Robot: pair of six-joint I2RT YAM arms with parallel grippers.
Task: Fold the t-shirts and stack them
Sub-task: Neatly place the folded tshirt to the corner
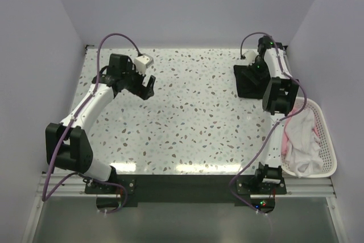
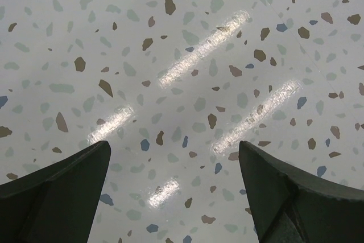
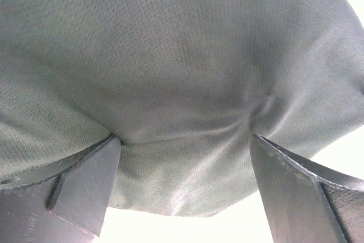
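Lying at the table's [image 1: 193, 118] far right corner, the black shirt [image 1: 245, 86] forms a compact dark patch, partly hidden under the right arm. The right gripper [image 3: 183, 138] points down onto it with its jaws spread wide. In the right wrist view the dark weave fills nearly everything, and small creases run to where each fingertip meets the cloth, so the tips touch it but nothing is pinched. Nearer the robot, at the right edge, the white shirt [image 1: 301, 140] sits bunched in the basket [image 1: 329, 140], with a strip of pink shirt [image 1: 282, 147] draped over the rim on the table side. This heap lies just beside the right arm's elbow and apart from the black shirt. Across the table, at the far left, the left gripper [image 2: 173, 143] hangs over bare speckled surface — jaws wide apart, holding nothing, well away from every shirt.
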